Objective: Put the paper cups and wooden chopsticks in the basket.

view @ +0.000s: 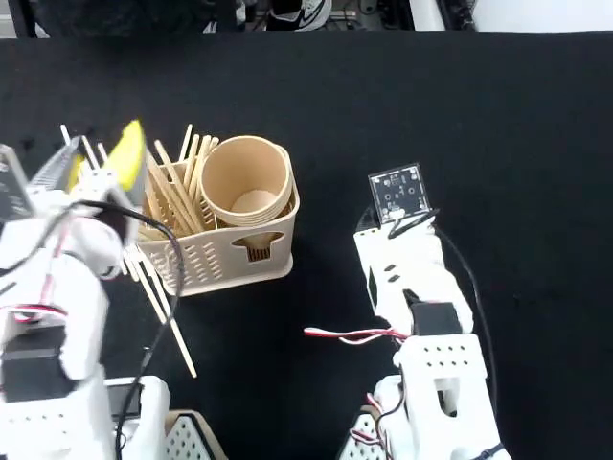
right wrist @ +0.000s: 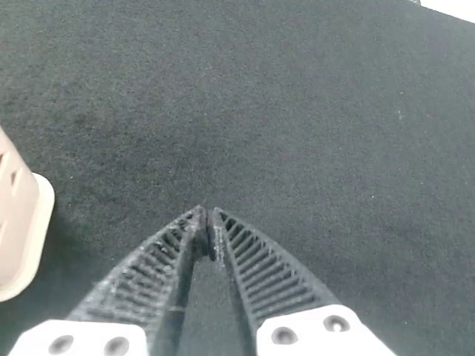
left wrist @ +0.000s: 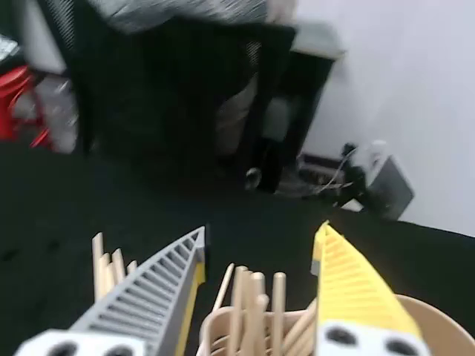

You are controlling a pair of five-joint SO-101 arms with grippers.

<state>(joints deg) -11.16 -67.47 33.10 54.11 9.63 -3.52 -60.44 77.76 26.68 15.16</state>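
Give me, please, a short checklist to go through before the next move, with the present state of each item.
1. Cups in place: ok. The stacked brown paper cups stand inside the beige slotted plastic basket.
2. All wooden chopsticks in the basket: not ok. Several lie on the black table by the basket's left corner.
3. Left gripper ready to grasp: ok. Its jaws are apart, above the basket's chopstick side.
4. Right gripper out of the way: ok. It is shut, empty, over bare table beside the basket.
5. Loose chopsticks free of the basket wall: cannot tell. The left arm hides their middle parts.
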